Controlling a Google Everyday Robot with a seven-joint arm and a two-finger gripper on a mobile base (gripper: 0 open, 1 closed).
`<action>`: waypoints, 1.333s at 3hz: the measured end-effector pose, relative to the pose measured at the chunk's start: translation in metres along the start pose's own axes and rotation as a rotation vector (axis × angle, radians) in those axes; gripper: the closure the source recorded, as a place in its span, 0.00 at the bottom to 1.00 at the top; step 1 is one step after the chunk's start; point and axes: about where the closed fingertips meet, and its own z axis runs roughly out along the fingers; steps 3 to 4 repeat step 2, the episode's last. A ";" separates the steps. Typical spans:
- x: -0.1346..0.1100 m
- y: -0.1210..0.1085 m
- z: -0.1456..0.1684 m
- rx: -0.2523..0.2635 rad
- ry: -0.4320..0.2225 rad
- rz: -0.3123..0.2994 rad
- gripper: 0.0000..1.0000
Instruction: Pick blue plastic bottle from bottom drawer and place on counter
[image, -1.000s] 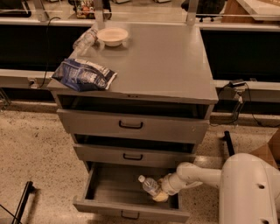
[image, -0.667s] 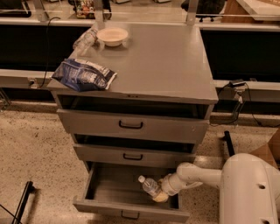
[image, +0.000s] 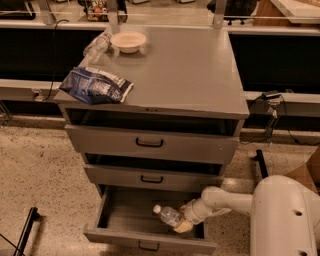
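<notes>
Grey metal forms the three-drawer cabinet (image: 200, 150), which stands on a speckled, terrazzo-like floor (image: 40, 170) in front of a long dark recess (image: 30, 55), with cables (image: 272, 107) trailing at the right. The counter (image: 190, 75) is smooth and flat. Near its back left corner sit a pale bowl (image: 128, 41) and a clear bottle (image: 97, 46), and a dark blue bag (image: 96, 86) lies at the front left edge. The upper two drawers (image: 115, 142) stand slightly ajar. The bottom drawer (image: 150, 241) is pulled well out. Inside it, toward the right, the blue plastic bottle (image: 167, 215) lies on its side with its white cap pointing left. The white arm (image: 225, 200) reaches in from the right, and the gripper (image: 181, 223) sits at the bottle's base, touching it. Whether it is clamped on the bottle cannot be told.
</notes>
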 end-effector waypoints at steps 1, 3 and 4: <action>0.000 0.001 0.002 -0.003 0.000 0.000 0.00; 0.000 0.002 0.002 -0.003 0.000 0.000 0.00; 0.000 0.002 0.002 -0.003 0.000 0.000 0.00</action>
